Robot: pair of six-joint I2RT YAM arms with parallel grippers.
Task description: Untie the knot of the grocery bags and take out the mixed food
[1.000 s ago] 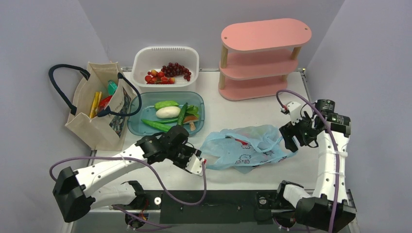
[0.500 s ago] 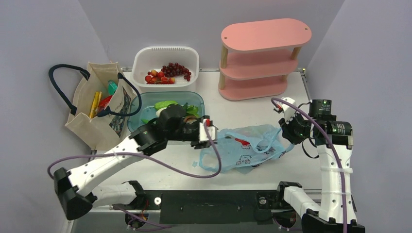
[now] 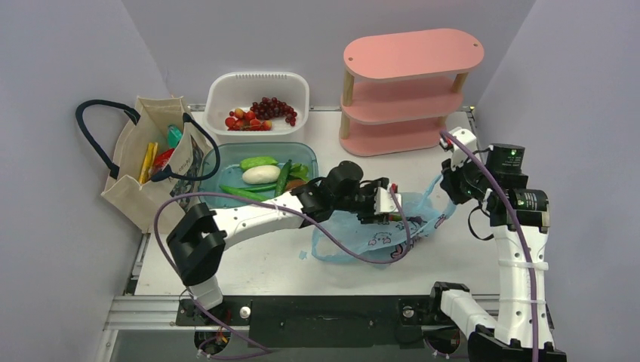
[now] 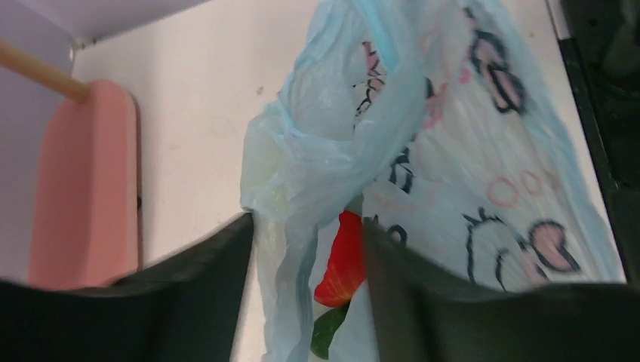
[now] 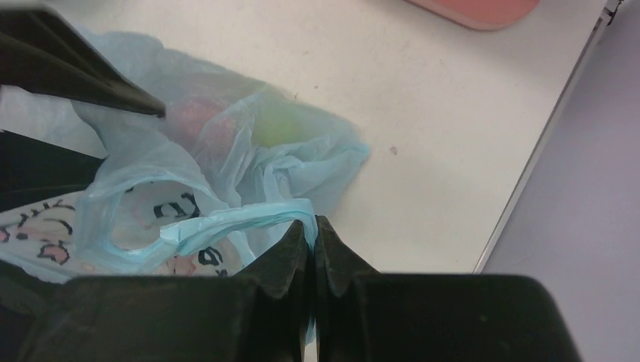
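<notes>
Two tools meet at the light blue plastic bag, and we begin with the right tool: its jaws are pressed fully together on a flat strip of the bag's handle loop, which runs from the bag up to it at the right of the top view. The left tool, stretched in from the lower left, hangs over the bag's upper edge with its jaws partly apart. Crumpled film fills the gap, and neither finger visibly clamps it. In that gap we see a red piece with a green leaf inside the bag. Through the film, the right wrist view shows a reddish round shape beside a greenish shape. A twisted bunch of film rises above the left tool; we cannot tell whether it is a tied knot. The bag lies crumpled on the surface, right of centre in the top view. Further out, at centre left, a clear teal tub holds green vegetables and a white oval vegetable. Above it a white basket holds dark grapes. At the far left a canvas tote stands open with yellow, red and teal packets inside, and a pink shelf stands at the upper right.
</notes>
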